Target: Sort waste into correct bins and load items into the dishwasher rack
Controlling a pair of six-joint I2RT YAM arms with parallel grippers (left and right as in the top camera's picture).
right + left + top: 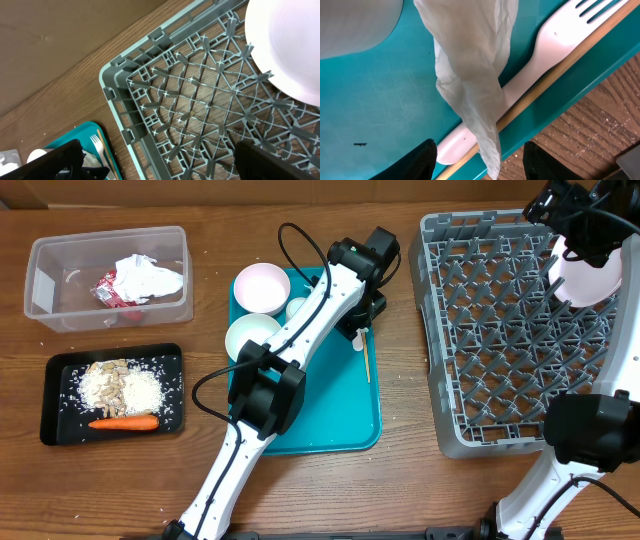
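Dishwasher rack [490, 360]: grey, square, a lattice of pegs; stood at the table's right side.
Teal tray [340, 410]: lay mid-table, left of the rack.
Clear tub [60, 290]: far left; held a crumpled napkin [150, 278] and a red wrapper [108, 292].
Black tray [50, 430]: just nearer than the tub; carried rice [120, 385] and a carrot [123, 422].
Plate [590, 275]: white-pink, stood in the rack's far right part.
Bowls [260, 285]: two, one pale pink and one white, on the teal tray.
Cup [297, 308]: small, white, beside the bowls.
Fork [545, 50]: white plastic, alongside the wooden stick [555, 75] at the teal tray's edge.
Napkin strip [470, 65]: thin, white, hung over the fork.
Left gripper [480, 161]: fingers apart, the strip's end between them.
Right gripper [157, 150]: spread wide over the rack, empty.
Table [400, 490]: brown wood, crumbs scattered.
Wall [60, 40]: plain brown.
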